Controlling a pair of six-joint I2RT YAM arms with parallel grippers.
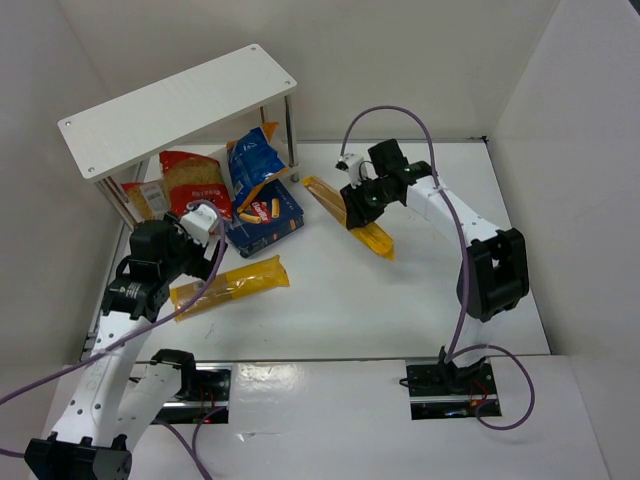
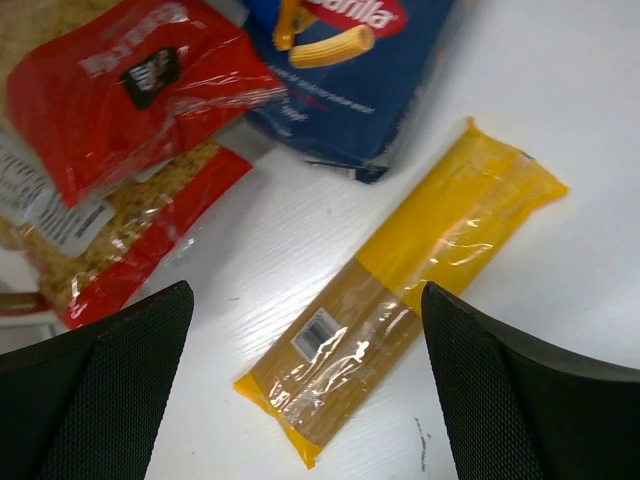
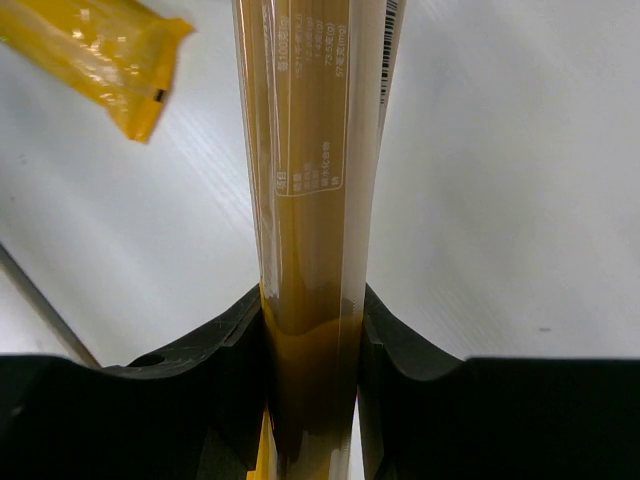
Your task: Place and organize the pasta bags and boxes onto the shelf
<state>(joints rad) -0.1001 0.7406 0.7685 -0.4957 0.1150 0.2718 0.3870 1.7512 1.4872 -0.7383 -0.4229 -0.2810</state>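
Gripping a long yellow plastic spaghetti pack (image 3: 310, 150): right fingers (image 3: 228, 345); left fingers (image 2: 125, 385) open above a second pack (image 2: 400, 290).

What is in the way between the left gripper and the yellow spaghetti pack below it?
Nothing visible. The left gripper is open above the spaghetti pack, which lies uncovered on the table.

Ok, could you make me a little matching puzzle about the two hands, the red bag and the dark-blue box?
1 left hand
2 right hand
3 red bag
4 dark-blue box

A shut on a yellow spaghetti pack
B lying flat on the table, pasta pictures up
C open above a loose yellow pack on the table
D partly under the shelf board

Pairs: 1-C, 2-A, 3-D, 4-B
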